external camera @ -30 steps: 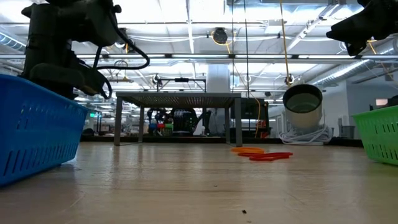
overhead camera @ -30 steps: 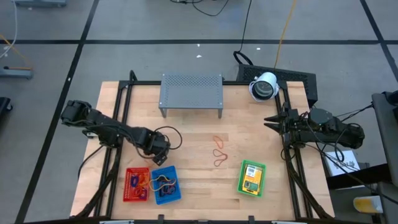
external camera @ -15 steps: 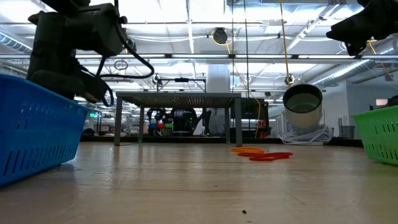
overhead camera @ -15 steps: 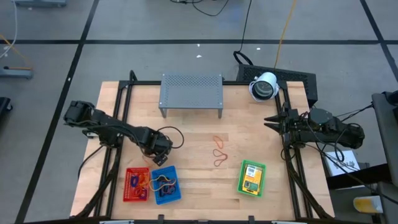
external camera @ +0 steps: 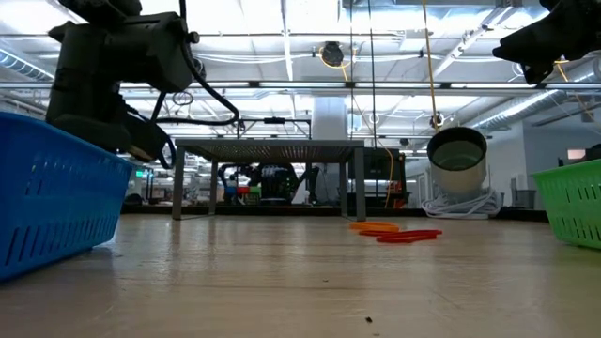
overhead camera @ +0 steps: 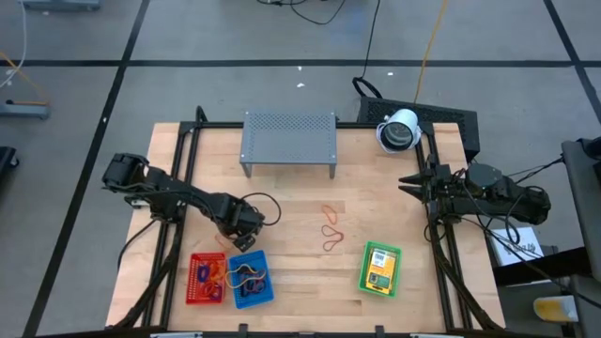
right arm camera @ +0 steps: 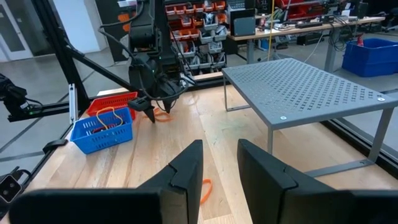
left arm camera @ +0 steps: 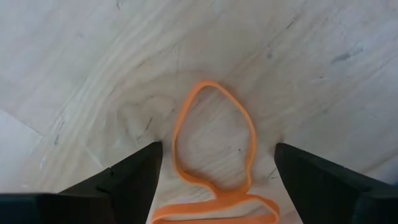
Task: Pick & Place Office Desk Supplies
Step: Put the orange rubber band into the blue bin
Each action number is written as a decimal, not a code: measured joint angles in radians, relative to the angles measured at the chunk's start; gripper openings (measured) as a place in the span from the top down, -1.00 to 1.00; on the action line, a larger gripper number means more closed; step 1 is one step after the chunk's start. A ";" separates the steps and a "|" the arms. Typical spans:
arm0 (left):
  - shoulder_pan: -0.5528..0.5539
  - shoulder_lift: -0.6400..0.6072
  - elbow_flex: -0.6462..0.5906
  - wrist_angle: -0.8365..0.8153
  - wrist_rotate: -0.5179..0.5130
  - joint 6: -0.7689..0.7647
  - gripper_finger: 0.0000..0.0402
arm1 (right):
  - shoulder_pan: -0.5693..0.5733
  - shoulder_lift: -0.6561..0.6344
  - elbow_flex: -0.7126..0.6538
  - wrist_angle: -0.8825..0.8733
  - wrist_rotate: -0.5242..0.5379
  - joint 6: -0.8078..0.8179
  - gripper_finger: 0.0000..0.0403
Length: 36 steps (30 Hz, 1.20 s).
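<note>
Worktop (overhead camera: 291, 202) seen from above, grey perforated shelf (overhead camera: 288, 137) at far edge. Green basket (overhead camera: 380, 268) at near right; blue basket (overhead camera: 251, 279) and red basket (overhead camera: 207, 279) at near left, bands inside. Left tool (overhead camera: 246, 221) held just beyond blue basket, fingers spread wide, orange rubber band (left arm camera: 214, 162) lying on wood between them, ungrasped. Right tool (overhead camera: 410, 185) parked at right edge, part-closed, nothing held. Loose rubber bands (overhead camera: 331, 228) lying mid-worktop.

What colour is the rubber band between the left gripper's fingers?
Orange rubber band; the left wrist view shows it best.
</note>
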 joint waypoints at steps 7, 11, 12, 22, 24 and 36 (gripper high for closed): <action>-0.001 0.001 -0.002 -0.010 -0.019 -0.033 -0.18 | 0.000 0.000 0.000 0.000 0.000 0.000 0.56; -0.001 0.002 -0.002 -0.013 -0.029 -0.036 0.18 | 0.000 0.000 0.000 0.000 0.000 0.000 0.56; -0.001 0.002 -0.002 -0.015 -0.031 -0.036 0.27 | 0.000 0.000 0.000 0.000 0.000 0.000 0.56; -0.002 0.002 -0.003 -0.035 -0.061 -0.050 0.96 | 0.000 0.000 0.000 0.000 0.000 0.000 0.56; -0.002 0.002 0.003 -0.042 -0.056 -0.047 0.95 | 0.000 0.000 0.000 0.000 0.000 0.000 0.56; -0.002 -0.096 0.132 -0.132 -0.024 -0.036 0.99 | 0.000 0.000 0.000 0.000 0.000 0.000 0.56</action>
